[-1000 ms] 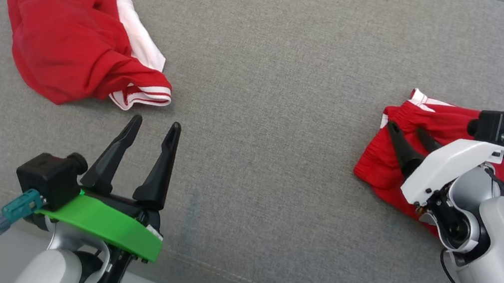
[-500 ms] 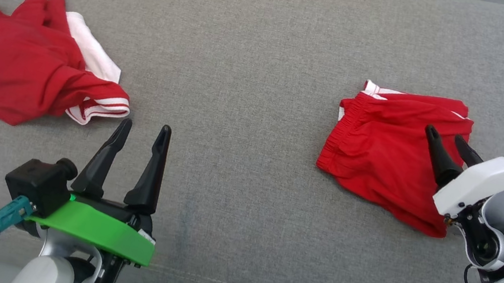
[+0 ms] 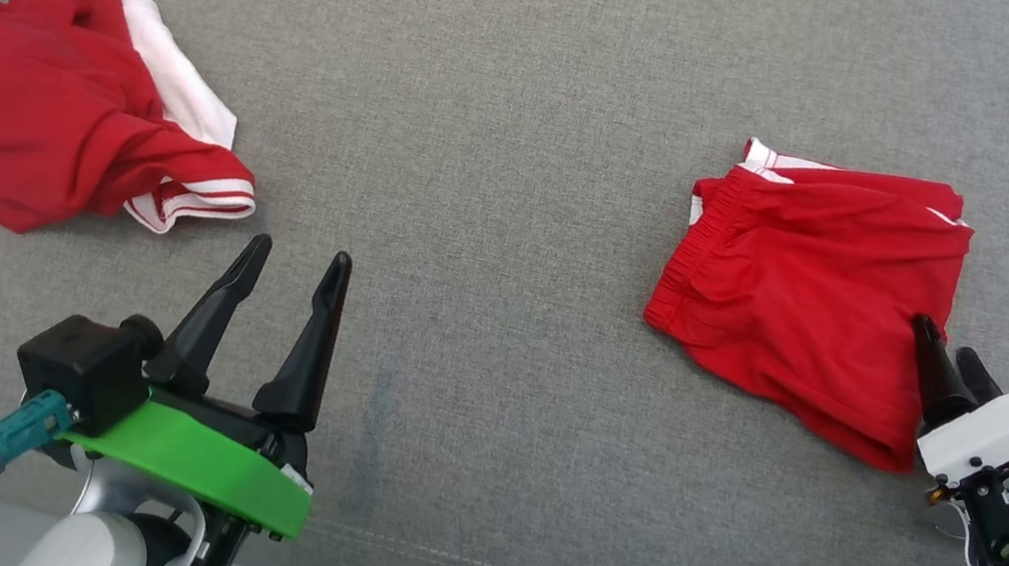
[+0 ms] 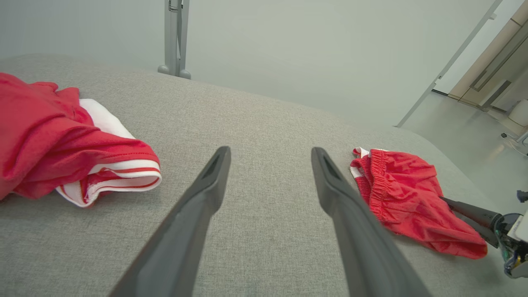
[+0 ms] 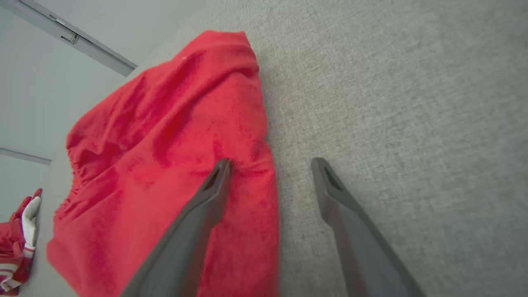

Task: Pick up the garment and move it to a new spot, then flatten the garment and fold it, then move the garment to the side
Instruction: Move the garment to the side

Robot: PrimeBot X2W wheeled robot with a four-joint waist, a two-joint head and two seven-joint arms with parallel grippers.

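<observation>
from the head i see my left gripper (image 3: 301,249) wide open and empty, near the messy red shirt (image 3: 36,108) on the grey cushion (image 3: 510,122). my right gripper (image 3: 944,338) is open and empty too, by the folded red shorts (image 3: 799,279). left wrist: bare cushion between the fingers. right wrist: one finger is over the shorts' edge. i think the shorts aren't done yet and the shirt is left to do.

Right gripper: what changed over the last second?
The right gripper, open throughout, drew back across the red shorts from their waistband side to their near right edge, holding nothing. The head view shifted too. The shorts, the crumpled red-and-white garment and the open left gripper stayed as they were.
</observation>
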